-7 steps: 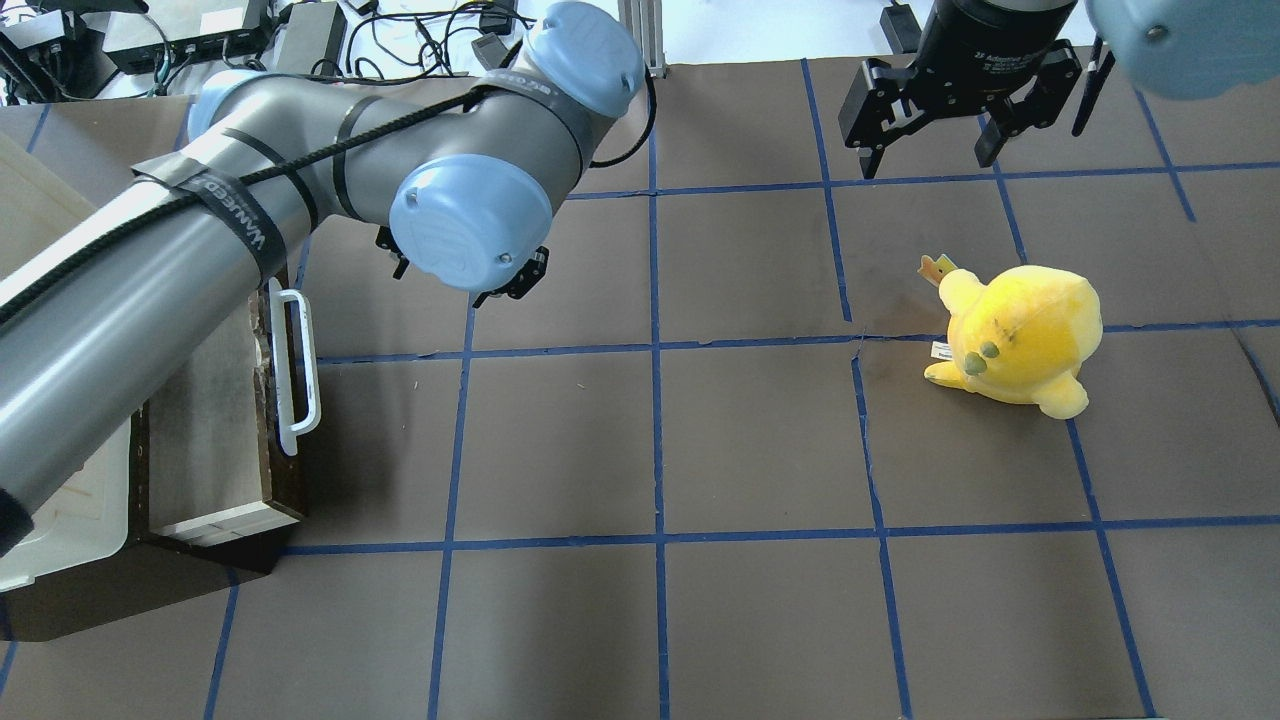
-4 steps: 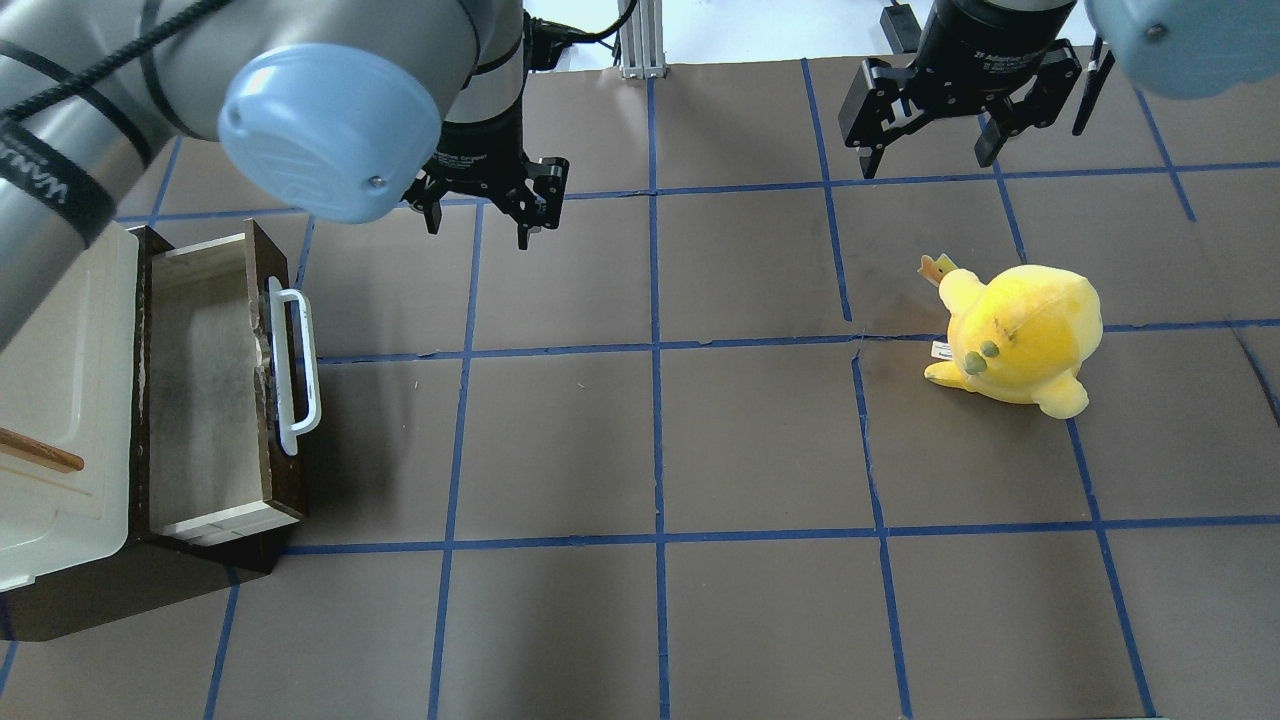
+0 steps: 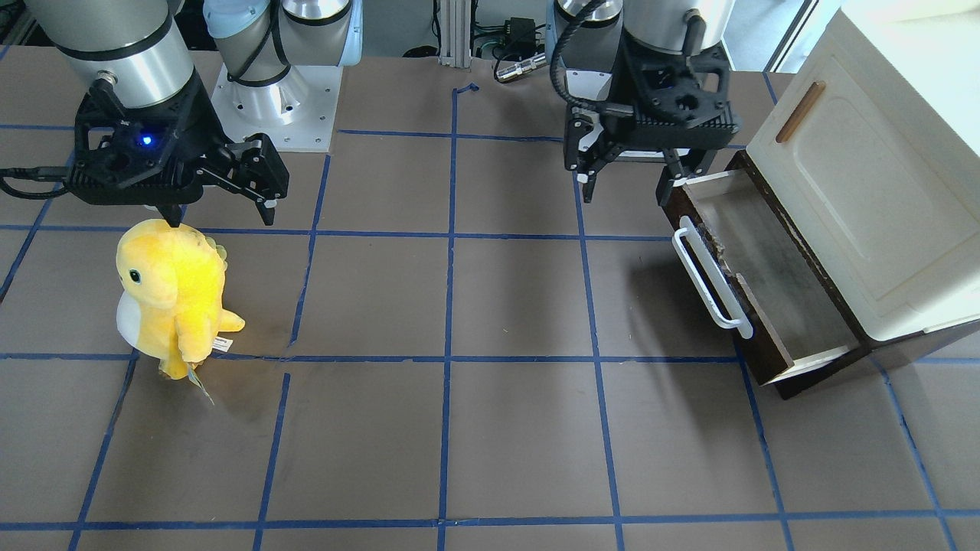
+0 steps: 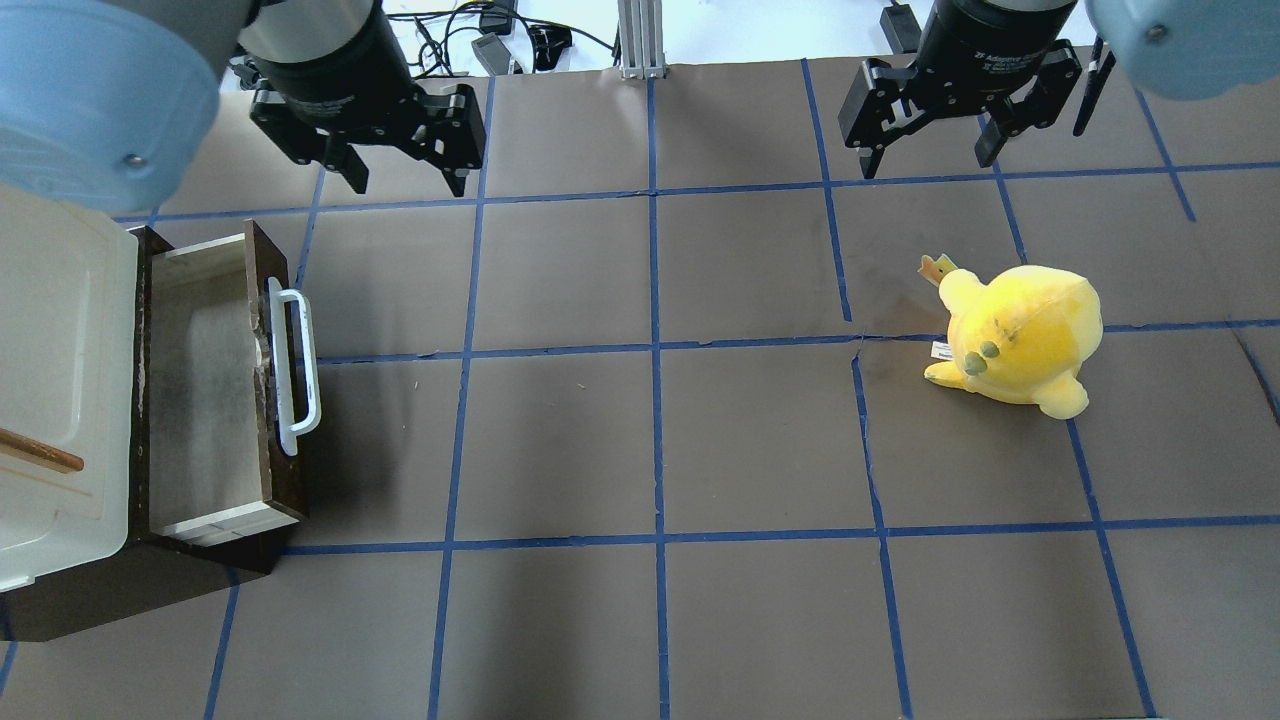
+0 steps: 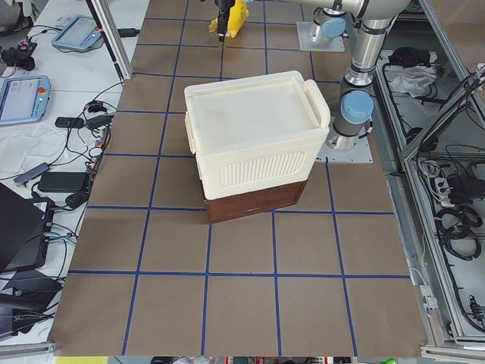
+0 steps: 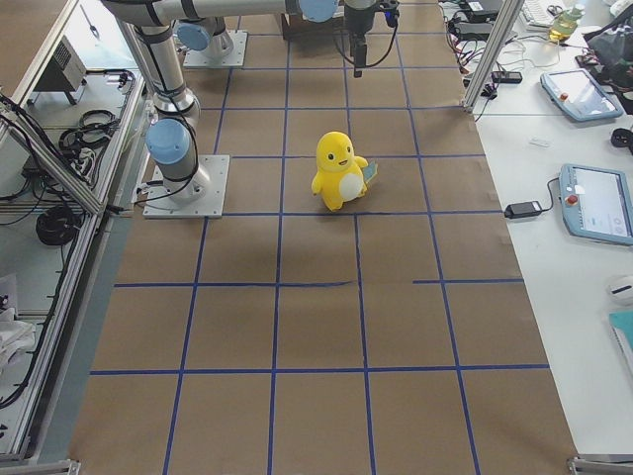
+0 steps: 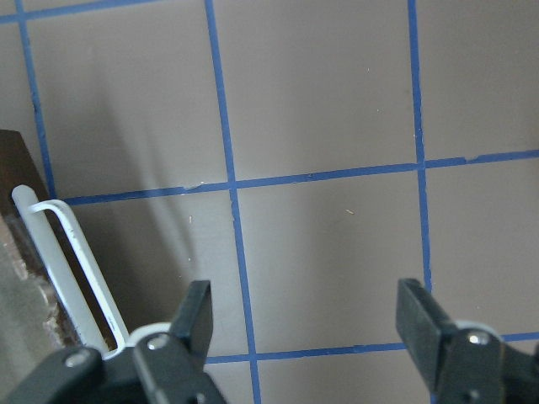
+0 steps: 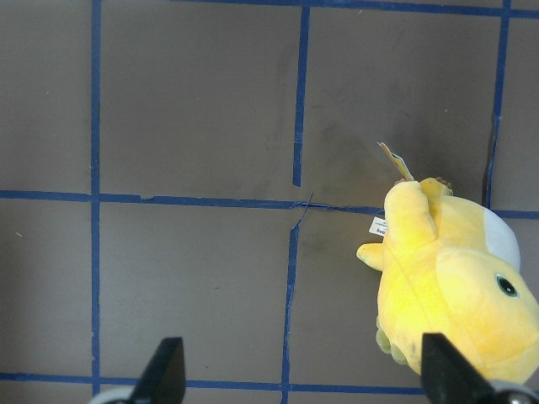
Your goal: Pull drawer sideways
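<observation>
The drawer (image 4: 215, 385) stands pulled out of the cream cabinet (image 4: 50, 380) at the table's left, its floor bare. Its dark brown front carries a long white bar handle (image 4: 295, 370). The front-facing view shows the drawer (image 3: 773, 298) and handle (image 3: 712, 283) too. My left gripper (image 4: 408, 185) is open and empty, hanging above the table beside the drawer's far corner and apart from the handle. The left wrist view shows its open fingers (image 7: 194, 320) with the handle (image 7: 72, 269) at lower left. My right gripper (image 4: 930, 160) is open and empty, far from the drawer.
A yellow plush toy (image 4: 1020, 335) stands on the right half of the table, just in front of my right gripper (image 3: 222, 218). The cabinet door has a small wooden handle (image 3: 800, 111). The table is brown with a blue tape grid.
My left arm has swung up and back from beside the drawer handle toward the top left of the overhead view. The drawer stays pulled out. The right arm has not moved.
</observation>
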Controlling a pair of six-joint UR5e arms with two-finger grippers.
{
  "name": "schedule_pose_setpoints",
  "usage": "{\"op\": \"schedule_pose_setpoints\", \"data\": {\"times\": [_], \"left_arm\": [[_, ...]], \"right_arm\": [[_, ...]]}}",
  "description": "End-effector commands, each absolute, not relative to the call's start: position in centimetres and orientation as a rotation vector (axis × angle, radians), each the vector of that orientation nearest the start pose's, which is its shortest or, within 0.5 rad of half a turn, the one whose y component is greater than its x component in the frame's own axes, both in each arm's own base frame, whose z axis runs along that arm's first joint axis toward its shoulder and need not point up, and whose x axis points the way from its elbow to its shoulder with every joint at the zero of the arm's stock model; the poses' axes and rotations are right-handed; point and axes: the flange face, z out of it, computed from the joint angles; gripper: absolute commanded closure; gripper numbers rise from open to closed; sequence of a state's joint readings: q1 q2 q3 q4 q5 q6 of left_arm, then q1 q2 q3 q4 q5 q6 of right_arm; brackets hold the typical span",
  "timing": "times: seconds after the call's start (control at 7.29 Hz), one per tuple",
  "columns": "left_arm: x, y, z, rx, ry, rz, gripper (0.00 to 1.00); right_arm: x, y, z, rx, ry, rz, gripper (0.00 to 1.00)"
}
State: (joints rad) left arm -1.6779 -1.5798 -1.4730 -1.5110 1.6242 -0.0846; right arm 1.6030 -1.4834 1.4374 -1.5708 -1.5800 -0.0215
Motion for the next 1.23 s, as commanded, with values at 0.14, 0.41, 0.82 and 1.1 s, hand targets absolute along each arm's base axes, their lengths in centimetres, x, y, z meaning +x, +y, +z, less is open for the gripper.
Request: {"op": "schedule_pose_setpoints", "data": {"times": [0.14,0.41,0.82,1.1], "left_arm": [[-12.8,-46.6,55.5,-0.232,3.084,-0.297,0.19],[-13.2,-45.6,54.6,-0.217,3.13,-0.203,0.19],[-12.9,-45.5,55.2,-0.231,3.144,-0.209,0.16],[-12.5,-45.5,55.6,-0.237,3.118,-0.224,0.14]], "right_arm": [[14.9,-52.9,50.9,-0.084,3.149,-0.073,0.0],[14.9,-52.9,50.9,-0.084,3.149,-0.073,0.0],[14.9,-52.9,50.9,-0.084,3.149,-0.073,0.0],[14.9,-52.9,50.9,-0.084,3.149,-0.073,0.0]]}}
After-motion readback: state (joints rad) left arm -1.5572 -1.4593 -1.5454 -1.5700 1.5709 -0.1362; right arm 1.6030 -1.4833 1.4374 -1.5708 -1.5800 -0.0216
